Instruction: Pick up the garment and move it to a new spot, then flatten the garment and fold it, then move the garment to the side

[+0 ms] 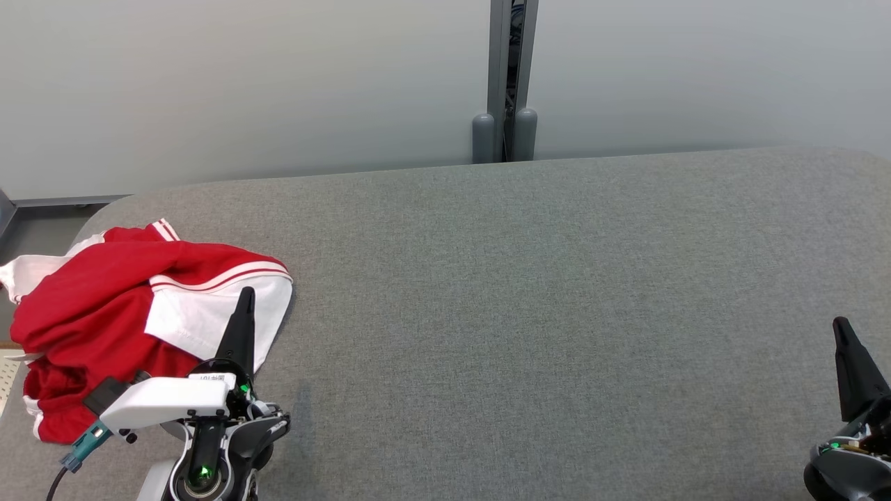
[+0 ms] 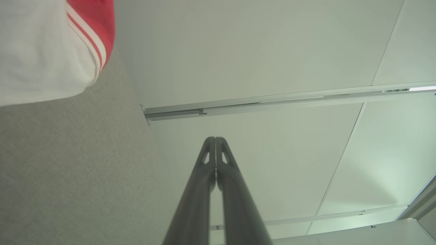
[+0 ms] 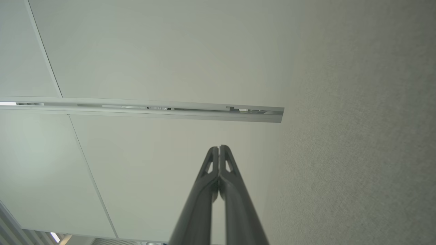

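Observation:
The garment (image 1: 104, 306), red with white panels and white stripes, lies crumpled at the left end of the grey table (image 1: 543, 313), partly over its left edge. My left gripper (image 1: 246, 292) is shut and empty, its tip over the garment's white right edge. In the left wrist view the shut left gripper (image 2: 215, 139) points up at the wall, with the garment (image 2: 44, 47) at the upper left. My right gripper (image 1: 841, 323) is at the lower right, shut and empty, far from the garment. The right wrist view shows the right gripper (image 3: 219, 147) with both fingers pressed together.
A pale wall runs behind the table, with a grey vertical post (image 1: 511, 76) at its middle. The table's fabric top stretches wide between the two arms. A white perforated object (image 1: 8, 376) shows at the far left edge, beside the table.

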